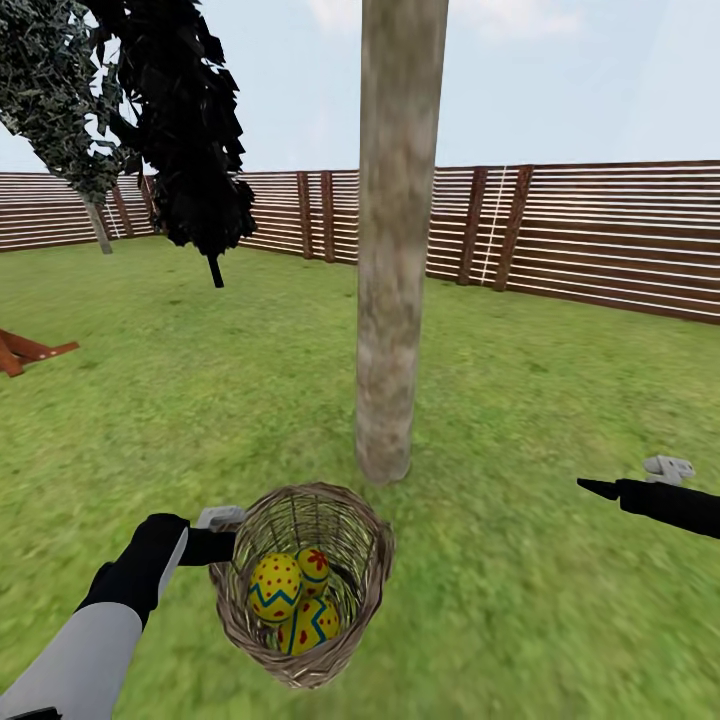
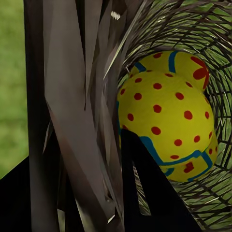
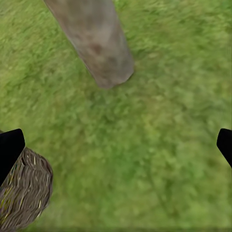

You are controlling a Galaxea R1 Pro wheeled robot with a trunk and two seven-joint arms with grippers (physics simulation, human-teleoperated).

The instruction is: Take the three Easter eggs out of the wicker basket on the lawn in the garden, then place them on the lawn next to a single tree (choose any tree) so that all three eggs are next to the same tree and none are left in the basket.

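Observation:
The wicker basket [image 1: 360,610] is held above the lawn [image 1: 560,400] in front of the tree [image 1: 395,300], whose pale trunk rises at the centre. Three yellow Easter eggs lie inside: a red-dotted egg [image 1: 274,587], a red-flowered egg [image 1: 313,565] and a lower egg [image 1: 312,625]. My left gripper [image 1: 225,545] is shut on the basket's near-left rim; in the left wrist view one dark finger [image 2: 145,193] reaches inside beside the dotted egg [image 2: 164,116]. My right gripper [image 1: 600,488] hovers open over the grass to the right, with the trunk base [image 3: 104,53] and basket [image 3: 26,193] ahead of it.
A brown slatted fence [image 1: 600,235] closes the back of the garden. Dark conifers [image 1: 190,130] hang at the upper left, and a wooden play set beam [image 1: 25,350] lies at the left edge. Open grass spreads around the trunk on both sides.

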